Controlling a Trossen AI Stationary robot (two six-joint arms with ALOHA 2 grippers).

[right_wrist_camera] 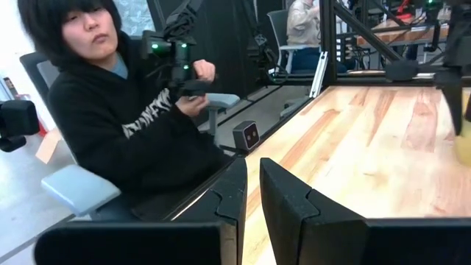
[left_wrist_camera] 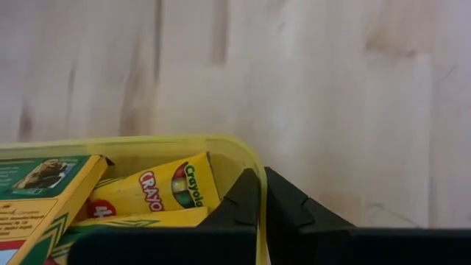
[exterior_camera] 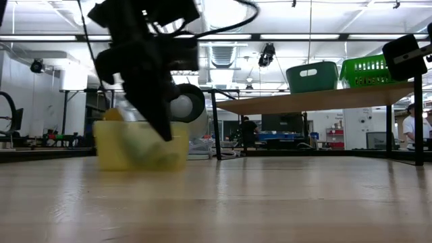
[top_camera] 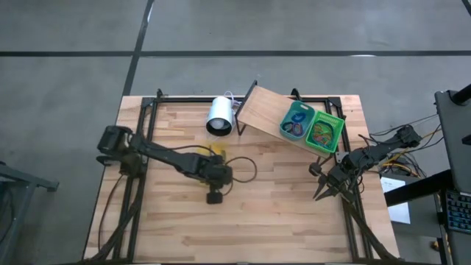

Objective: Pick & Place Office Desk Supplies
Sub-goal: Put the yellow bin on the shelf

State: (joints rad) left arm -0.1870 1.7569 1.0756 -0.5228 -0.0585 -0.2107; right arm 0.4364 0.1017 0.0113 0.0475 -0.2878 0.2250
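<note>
Yellow plastic bin point(left_wrist_camera: 243, 158) sits pinched at its rim between my left jaws point(left_wrist_camera: 261, 193), crayon boxes point(left_wrist_camera: 171, 188) inside, left of table point(top_camera: 287, 213) centre. At three o'clock, my right jaws point(right_wrist_camera: 252, 193) hover narrow, holding nothing.

A table point(top_camera: 294, 221) held both arms, the left gripper point(top_camera: 218, 174) near its middle and the right gripper point(top_camera: 324, 190) toward the right edge. A bin point(exterior_camera: 140, 144) sat just under the left gripper, whose fingers point(left_wrist_camera: 250, 202) closed on its rim point(left_wrist_camera: 243, 151). Crayon boxes point(left_wrist_camera: 165, 188) lay inside it. Behind, at the table's far edge, a cylinder point(top_camera: 219, 115) lay left of a slanted board point(top_camera: 266, 112). Two baskets point(top_camera: 312, 128) rested side by side on the board's right end.
</note>
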